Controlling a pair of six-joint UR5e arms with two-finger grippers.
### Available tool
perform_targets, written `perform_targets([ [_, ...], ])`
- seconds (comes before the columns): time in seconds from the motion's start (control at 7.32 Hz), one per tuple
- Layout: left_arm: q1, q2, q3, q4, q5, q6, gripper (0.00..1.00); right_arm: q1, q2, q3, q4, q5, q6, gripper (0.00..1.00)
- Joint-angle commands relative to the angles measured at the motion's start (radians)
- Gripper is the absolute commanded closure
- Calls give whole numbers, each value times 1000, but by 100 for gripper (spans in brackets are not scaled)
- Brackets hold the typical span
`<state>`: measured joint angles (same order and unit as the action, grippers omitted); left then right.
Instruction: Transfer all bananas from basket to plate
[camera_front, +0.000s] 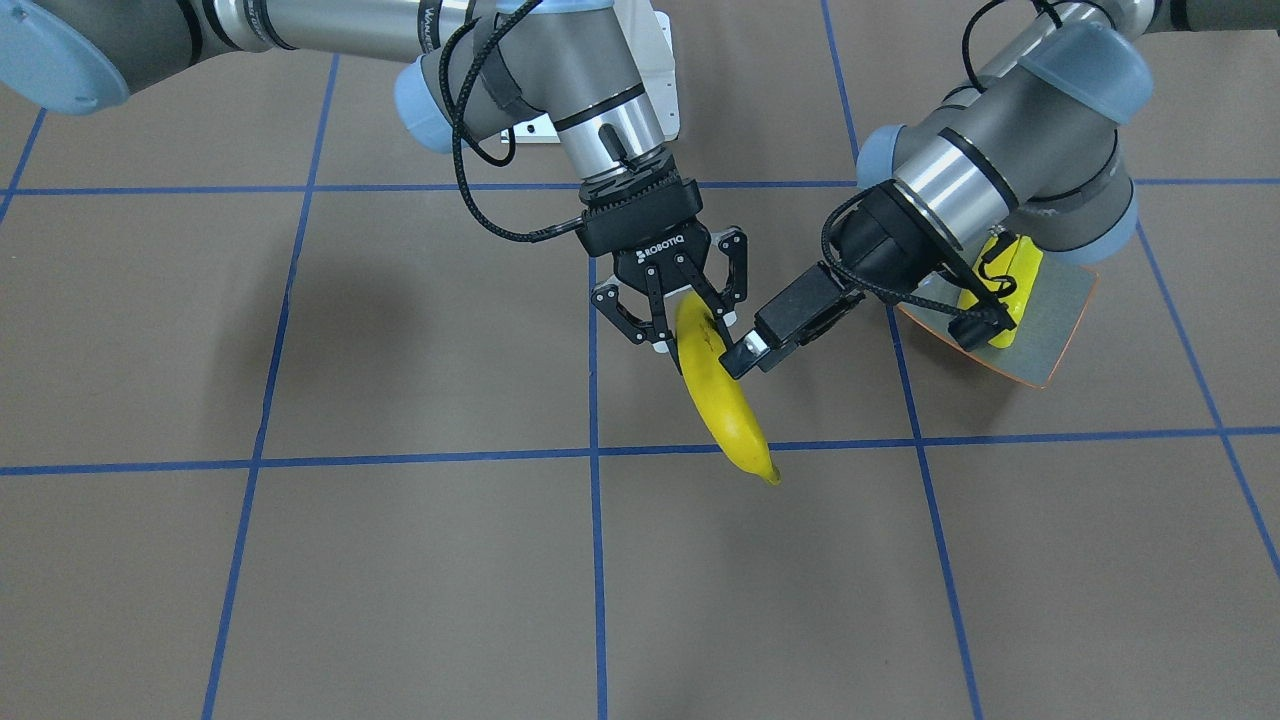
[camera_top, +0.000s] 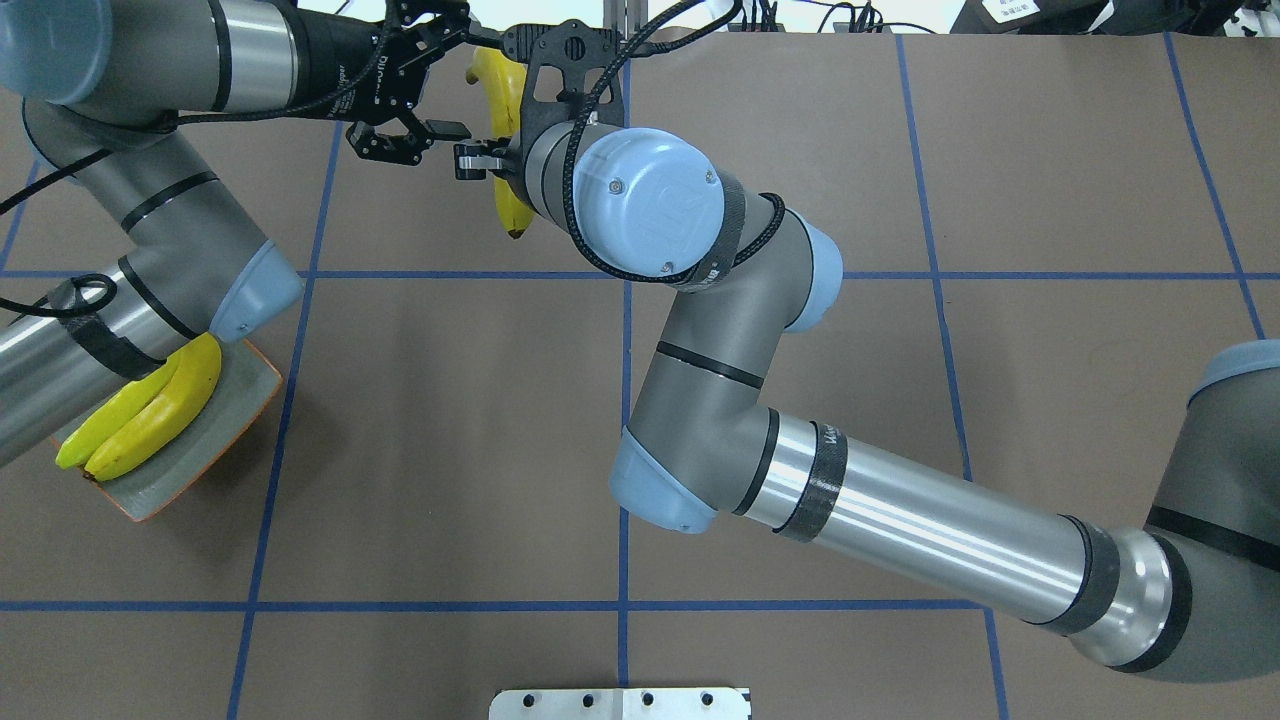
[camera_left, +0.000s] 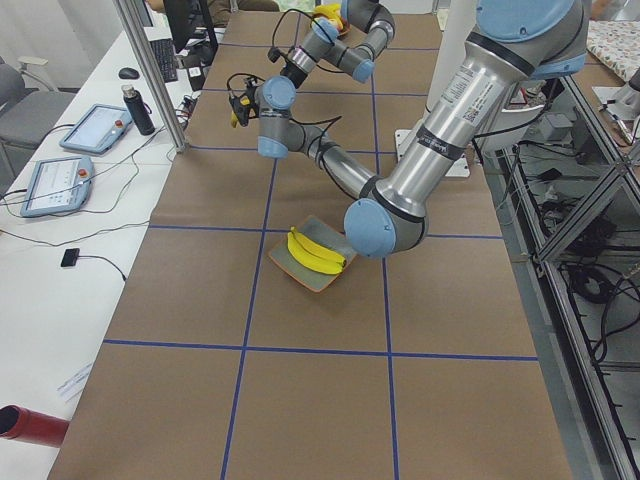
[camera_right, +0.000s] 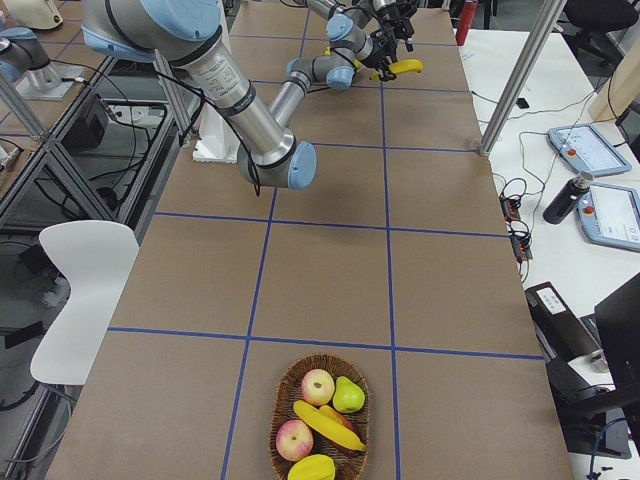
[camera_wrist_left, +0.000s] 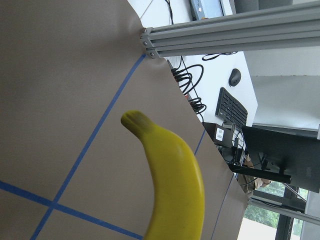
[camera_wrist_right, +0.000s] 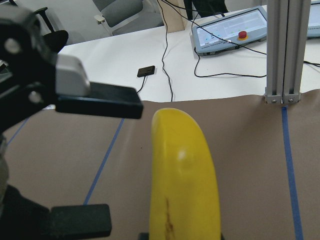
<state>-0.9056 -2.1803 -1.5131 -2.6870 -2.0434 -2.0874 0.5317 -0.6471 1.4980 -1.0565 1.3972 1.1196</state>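
Bananas (camera_top: 150, 412) on the plate (camera_top: 245, 395) are two; one banana (camera_right: 325, 425) in the basket (camera_right: 320, 359); right gripper (camera_front: 690, 325) clamps another banana (camera_front: 728, 405); left gripper (camera_front: 740, 357) stands open.

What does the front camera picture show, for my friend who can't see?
The right gripper holds a banana above the brown table, while the open left gripper reaches its side. At the picture's right, a plate holds other bananas.
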Motion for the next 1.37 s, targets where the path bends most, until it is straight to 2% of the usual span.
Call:
perform_targets([
  [0.0, 5, -1, 1, -4, 0, 0, 0, -15, 0, 21, 1, -1, 0, 100],
  [0.27, 20, 1, -1, -11, 2, 1, 3, -24, 1, 30, 3, -10, 0, 100],
  [0.41, 28, 1, -4, -14, 2, 1, 16, -25, 1, 30, 3, -10, -1, 100],
  [0.55, 33, 1, -5, -16, 2, 4, 50, -27, 1, 31, 3, -9, -1, 100],
  [0.68, 34, 2, -6, -28, 6, 4, 91, -29, -2, 39, 3, -9, -3, 100],
  [0.82, 34, 10, -4, -36, 6, 6, 100, -30, -3, 50, 3, -9, 0, 98],
  [0.96, 34, 11, -4, -36, 8, 6, 100, -35, -8, 57, 4, -9, 2, 36],
  [1.09, 34, 13, -4, -36, 8, 6, 100, -35, -14, 67, 4, -15, 2, 1],
  [1.23, 34, 13, -5, -37, 8, 3, 100, -42, -19, 79, 3, -17, 3, 1],
])
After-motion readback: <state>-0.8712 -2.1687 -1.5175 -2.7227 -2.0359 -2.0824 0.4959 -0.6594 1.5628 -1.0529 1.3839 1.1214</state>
